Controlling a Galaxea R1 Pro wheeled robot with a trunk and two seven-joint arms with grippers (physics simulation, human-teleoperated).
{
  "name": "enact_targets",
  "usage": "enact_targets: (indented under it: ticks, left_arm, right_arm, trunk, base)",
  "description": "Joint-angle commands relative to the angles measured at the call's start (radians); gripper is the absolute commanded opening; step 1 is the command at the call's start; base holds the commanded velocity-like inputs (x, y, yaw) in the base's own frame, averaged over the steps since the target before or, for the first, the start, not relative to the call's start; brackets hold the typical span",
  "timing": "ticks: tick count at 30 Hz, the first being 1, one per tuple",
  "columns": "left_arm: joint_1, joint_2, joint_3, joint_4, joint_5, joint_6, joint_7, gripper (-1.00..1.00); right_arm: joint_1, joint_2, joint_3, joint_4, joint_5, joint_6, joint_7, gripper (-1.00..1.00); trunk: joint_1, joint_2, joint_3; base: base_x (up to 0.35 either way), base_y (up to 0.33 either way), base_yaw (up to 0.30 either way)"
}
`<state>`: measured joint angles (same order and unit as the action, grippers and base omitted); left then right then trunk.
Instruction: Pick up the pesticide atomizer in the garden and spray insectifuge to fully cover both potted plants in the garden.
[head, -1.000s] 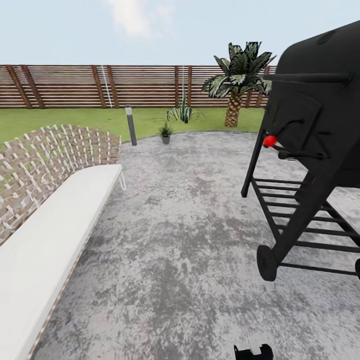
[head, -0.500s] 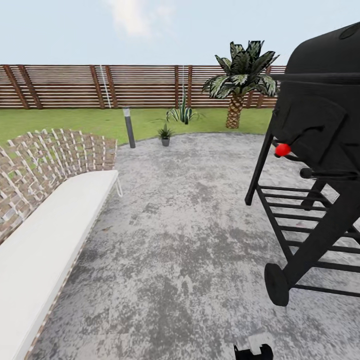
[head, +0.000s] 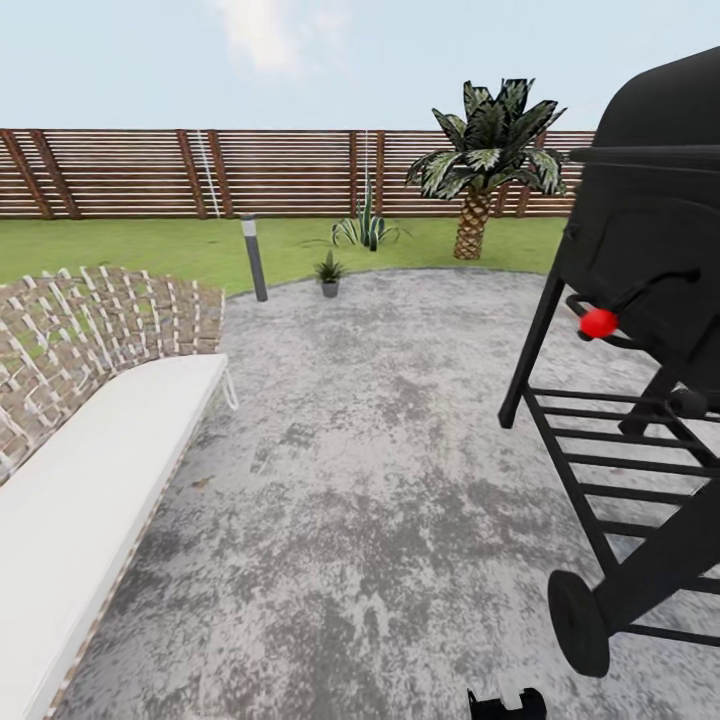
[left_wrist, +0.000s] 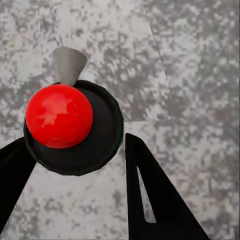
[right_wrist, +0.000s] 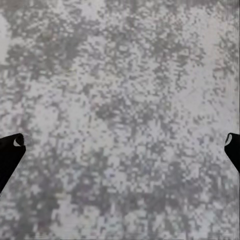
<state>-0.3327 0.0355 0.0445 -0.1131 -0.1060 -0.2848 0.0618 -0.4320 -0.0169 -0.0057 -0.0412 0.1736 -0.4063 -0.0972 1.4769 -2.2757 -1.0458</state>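
Left tool (left_wrist: 75, 142): your left wrist view shows it closed on the atomizer (left_wrist: 60, 116), one black finger (left_wrist: 155, 200) against each side of the round black body. The atomizer has a glossy red ball on top and a grey cone nozzle, and it hangs above mottled grey paving.

Right tool (right_wrist: 123, 140): spread wide and holding nothing. Its fingertips (right_wrist: 11, 150) sit at the two far edges of the right wrist view, with paving beneath.

Head view: you are on the round grey patio (head: 380, 480). A sofa (head: 90, 470) with a woven back and a white cushion runs along the left side. A black grill (head: 650, 300) on a wheeled frame stands close on the right and has a red knob (head: 598, 322) on its front.

One potted plant (head: 329, 272) stands at the far rim of the patio, just beside the lawn (head: 120, 245) and well apart from you. A short dark lamp post (head: 254, 258) stands to its left. A larger spiky plant (head: 366, 226) grows on the grass behind it. A palm (head: 487, 160) stands farther right, before the brown slatted fence (head: 150, 172).
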Motion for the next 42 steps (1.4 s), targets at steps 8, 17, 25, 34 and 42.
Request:
enact_targets:
  ticks: [8,17,25,34,42]
  left_arm:
    - [-0.001,0.000,0.005,0.001,-0.011,-0.004,0.004,-1.00]
    - [0.000,0.000,0.005,0.001,-0.011,-0.004,0.004,-1.00]
    - [-0.001,0.000,0.005,0.000,-0.009,-0.004,0.004,-1.00]
    - [-0.001,0.000,0.005,0.001,-0.010,-0.005,0.004,-1.00]
    - [0.000,0.000,0.005,0.000,-0.010,-0.005,0.004,-1.00]
  right_arm:
    - [-0.001,0.000,-0.001,0.001,0.011,-0.002,-0.007,1.00]
    - [-0.001,0.000,0.000,0.001,0.011,-0.002,-0.007,1.00]
    - [-0.001,0.000,-0.001,0.001,0.011,-0.002,-0.007,1.00]
    - [-0.001,0.000,-0.001,0.001,0.011,-0.002,-0.007,1.00]
    - [-0.001,0.000,-0.001,0.001,0.011,-0.002,-0.007,1.00]
  trunk:
    - [0.000,0.000,-0.001]
    - [0.000,0.000,-0.001]
    - [0.000,0.000,-0.001]
    - [0.000,0.000,-0.001]
    - [0.000,0.000,-0.001]
  base:
    - [0.339,0.000,0.000]
    - [0.339,0.000,0.000]
    - [0.339,0.000,0.000]
    - [0.339,0.000,0.000]
    - [0.339,0.000,0.000]
